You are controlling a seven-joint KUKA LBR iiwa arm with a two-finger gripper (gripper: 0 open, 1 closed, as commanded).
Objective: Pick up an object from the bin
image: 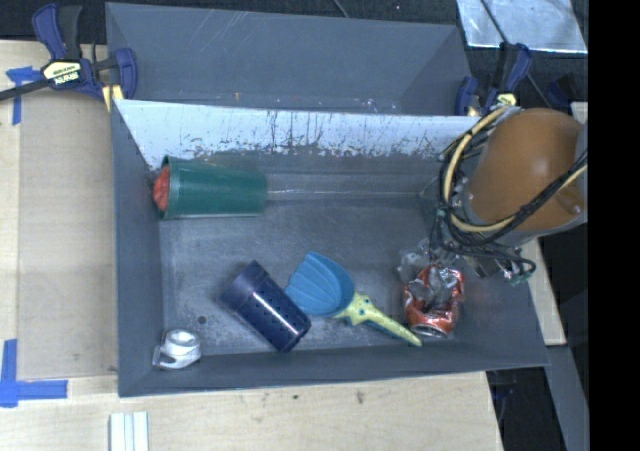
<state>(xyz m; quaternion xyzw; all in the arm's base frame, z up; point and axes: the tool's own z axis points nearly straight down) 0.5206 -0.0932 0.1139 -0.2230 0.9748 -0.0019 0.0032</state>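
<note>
Currently, tool position: tool hangs low in the bin's near right corner, under the arm's orange cover and its cables.
Tool state: cannot tell whether apart or together; wrist and cables mask the tips.
Nearest thing: crushed red-and-silver can, directly beneath and just nearward of the tool, apparently touching or all but touching it.
Can axis: long axis runs roughly far-to-near across the floor, slightly slanted.
Judgement: a grasp across the can's short width looks the likely fit; hardly any sideways travel needed, only descent and closure.
Neighbour: yellow-green handle of a blue scoop ends just beside the can's near end; could get nudged.
Container: grey metal bin, things spread loosely, no heap.
Contents, left of scoop: dark blue perforated cylinder, lying on a diagonal, touching the scoop.
Contents, far left: green cylinder with red end, lying along the back wall.
Contents, near left corner: small silvery object, kind unclear.
</note>
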